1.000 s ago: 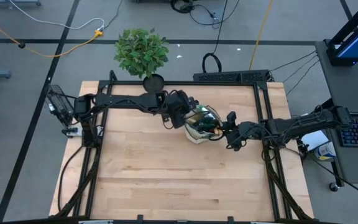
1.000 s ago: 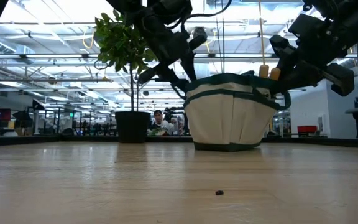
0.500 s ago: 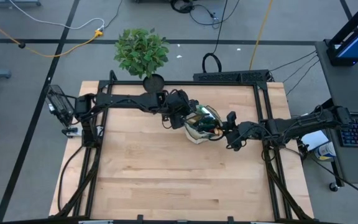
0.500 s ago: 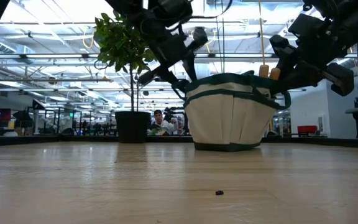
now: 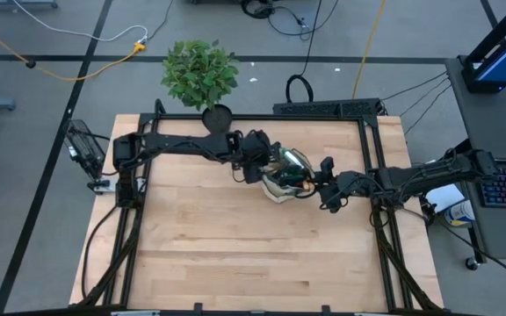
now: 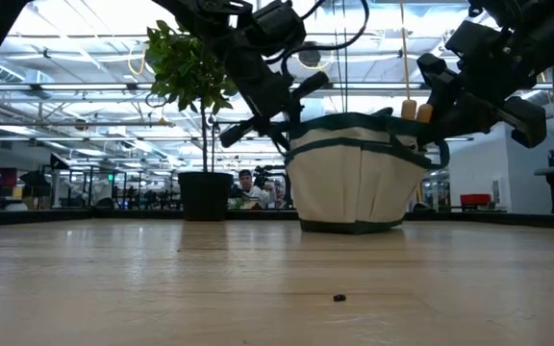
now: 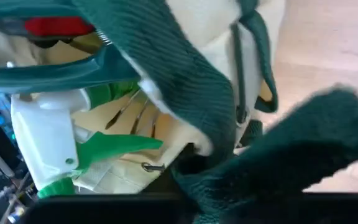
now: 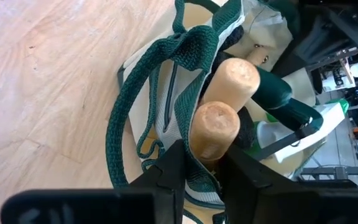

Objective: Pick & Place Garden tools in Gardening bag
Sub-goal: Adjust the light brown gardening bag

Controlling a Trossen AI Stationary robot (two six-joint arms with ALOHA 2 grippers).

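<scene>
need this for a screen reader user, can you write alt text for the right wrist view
Two round wooden tool handles stand up out of a beige gardening bag with dark green trim, seen close from above on a light wooden table. The right gripper reaches the bag's rim, a dark finger either side of the nearer handle. A dark green woven strap loops beside the bag.

We see both dark arms stretched toward the gardening bag (image 5: 285,173) in the middle of the bench. The left arm runs from its base at the far left edge, elbow nearly straight, and its left end effector (image 5: 266,167) sits at the bag's left rim, tipped down over the opening; its fingers are nearly shut. The right arm reaches in low from the right, wrist bent, and the right end effector (image 8: 199,163) meets the bag's right rim, its fingers closed on the dark green trim there.
</scene>
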